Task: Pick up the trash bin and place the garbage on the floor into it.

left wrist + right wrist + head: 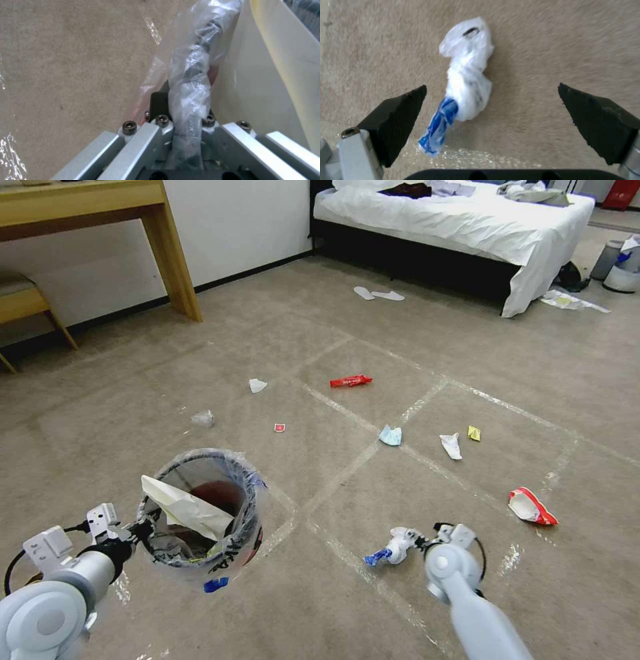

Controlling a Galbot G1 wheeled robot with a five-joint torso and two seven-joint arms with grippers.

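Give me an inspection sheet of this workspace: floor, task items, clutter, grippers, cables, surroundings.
Surface: beige carpet floor crossed by shiny tape lines.
Job's things: trash bin held up off the floor, cream paper inside; white-and-blue plastic wrapper on the carpet; red wrapper, blue mask, yellow wrapper scattered.
Clutter: slippers near the bed.
Grippers: left gripper clamped on the bin's bagged rim; right gripper open above the plastic wrapper.
Cables: black cable at the left wrist.
Surroundings: bed, wooden table.
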